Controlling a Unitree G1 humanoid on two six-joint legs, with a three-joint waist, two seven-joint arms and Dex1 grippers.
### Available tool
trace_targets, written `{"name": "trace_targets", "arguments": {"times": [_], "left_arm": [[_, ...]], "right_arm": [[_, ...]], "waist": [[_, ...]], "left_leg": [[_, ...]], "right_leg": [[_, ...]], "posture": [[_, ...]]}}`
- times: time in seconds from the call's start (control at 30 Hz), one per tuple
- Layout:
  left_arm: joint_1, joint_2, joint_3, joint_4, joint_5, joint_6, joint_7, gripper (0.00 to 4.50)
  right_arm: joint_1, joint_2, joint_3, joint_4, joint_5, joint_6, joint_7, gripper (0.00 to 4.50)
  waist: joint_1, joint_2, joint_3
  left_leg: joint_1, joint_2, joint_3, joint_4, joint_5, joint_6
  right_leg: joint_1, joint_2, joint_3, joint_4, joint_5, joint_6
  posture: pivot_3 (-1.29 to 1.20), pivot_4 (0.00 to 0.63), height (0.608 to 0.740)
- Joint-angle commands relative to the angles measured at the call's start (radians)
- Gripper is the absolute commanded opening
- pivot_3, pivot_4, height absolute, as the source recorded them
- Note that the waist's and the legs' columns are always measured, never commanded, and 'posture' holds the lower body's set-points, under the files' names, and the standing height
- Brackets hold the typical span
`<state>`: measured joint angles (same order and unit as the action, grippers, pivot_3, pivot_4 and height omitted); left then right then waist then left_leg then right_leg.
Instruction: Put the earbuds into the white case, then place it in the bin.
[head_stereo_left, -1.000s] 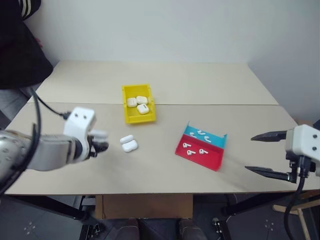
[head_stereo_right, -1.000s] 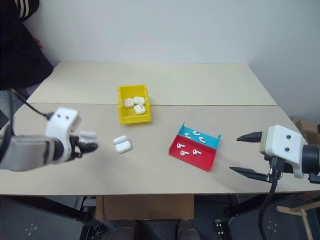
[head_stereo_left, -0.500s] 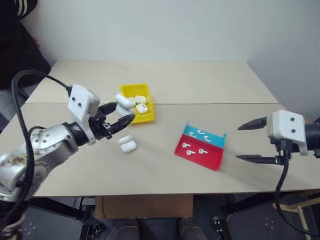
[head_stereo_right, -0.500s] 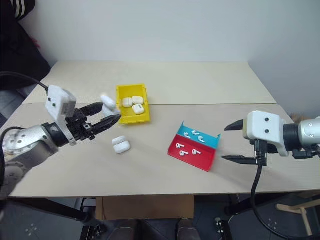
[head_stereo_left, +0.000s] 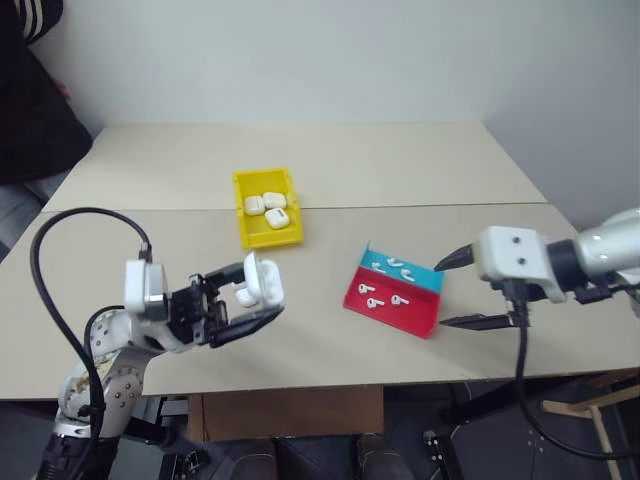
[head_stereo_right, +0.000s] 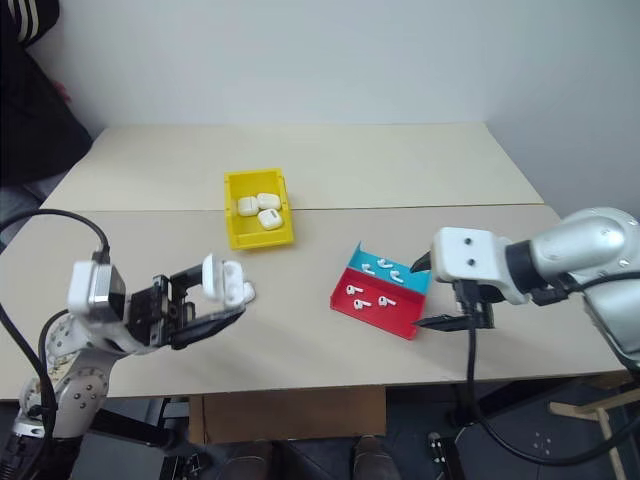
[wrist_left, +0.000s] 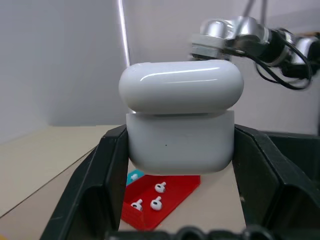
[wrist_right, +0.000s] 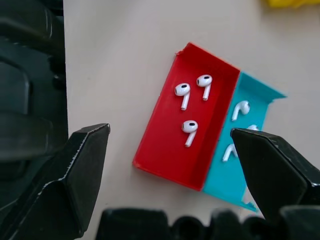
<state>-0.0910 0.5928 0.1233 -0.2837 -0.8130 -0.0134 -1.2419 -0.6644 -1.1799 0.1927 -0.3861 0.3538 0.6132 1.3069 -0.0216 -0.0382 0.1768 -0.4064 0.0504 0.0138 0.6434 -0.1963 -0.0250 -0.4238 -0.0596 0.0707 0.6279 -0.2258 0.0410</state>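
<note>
White case clamped between the left gripper fingers, raised off the table, lid toward the right gripper, spread wide above the earbuds in the red-and-blue tray, presumably for loading

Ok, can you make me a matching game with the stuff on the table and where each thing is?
Things:
1. white case with its lid open
2. three closed white cases
3. earbuds
4. right gripper

Places:
A. in the red-and-blue tray
B. open, beside the tray's right edge
C. held in the left gripper
D. in the yellow bin

Pairs: 1-C, 2-D, 3-A, 4-B
</note>
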Motion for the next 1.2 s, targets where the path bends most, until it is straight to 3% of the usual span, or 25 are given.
{"name": "trace_targets", "arguments": {"times": [0.03,0.27,0.4,0.57,0.7,1.2], "left_arm": [[0.004,-0.015,0.016,0.012,0.025,-0.040,-0.041,2.78],[0.037,-0.032,0.029,0.013,0.022,-0.050,-0.106,2.78],[0.038,-0.046,0.032,0.026,0.037,-0.067,-0.118,2.78],[0.046,-0.041,0.033,0.012,0.039,-0.047,-0.111,2.78],[0.057,-0.039,0.042,0.001,0.023,-0.040,-0.122,2.78],[0.092,-0.033,0.058,-0.046,0.026,-0.023,-0.090,2.78]], "right_arm": [[-0.116,0.050,0.095,-0.016,-0.040,0.128,0.007,4.50],[-0.305,0.219,0.318,0.111,-0.164,0.236,0.020,4.50],[-0.333,0.289,0.397,0.183,-0.245,0.219,0.002,3.64],[-0.349,0.352,0.449,0.264,-0.310,0.191,0.009,3.64],[-0.355,0.381,0.476,0.324,-0.360,0.149,0.018,2.72],[-0.387,0.513,0.513,0.514,-0.502,0.017,0.055,2.72]], "waist": [[-0.001,0.000,0.000],[0.003,0.000,0.000],[0.006,0.000,0.000],[0.005,0.000,0.000],[0.001,0.000,0.000],[-0.002,0.001,0.000]], "left_leg": [[0.000,0.000,0.000,0.000,0.000,0.000],[-0.001,0.000,-0.001,0.000,0.000,0.000],[-0.001,0.000,-0.001,0.000,0.000,0.000],[-0.001,0.000,-0.001,0.000,0.000,0.000],[-0.001,0.001,-0.001,0.000,0.000,0.001],[-0.001,0.001,-0.002,0.000,0.000,0.000]], "right_leg": [[0.000,0.000,0.000,0.000,0.000,0.000],[-0.001,0.000,-0.001,0.001,0.003,0.005],[-0.001,0.000,-0.001,0.001,0.003,0.005],[-0.001,0.000,-0.001,0.002,0.005,0.004],[-0.002,0.001,-0.001,0.002,0.005,0.004],[-0.002,0.001,-0.001,0.003,0.005,0.004]], "posture": [[0.00,0.150,0.740],[0.00,0.150,0.740],[0.00,0.150,0.740],[0.00,0.150,0.740],[0.00,0.150,0.740],[0.00,0.150,0.740]]}}
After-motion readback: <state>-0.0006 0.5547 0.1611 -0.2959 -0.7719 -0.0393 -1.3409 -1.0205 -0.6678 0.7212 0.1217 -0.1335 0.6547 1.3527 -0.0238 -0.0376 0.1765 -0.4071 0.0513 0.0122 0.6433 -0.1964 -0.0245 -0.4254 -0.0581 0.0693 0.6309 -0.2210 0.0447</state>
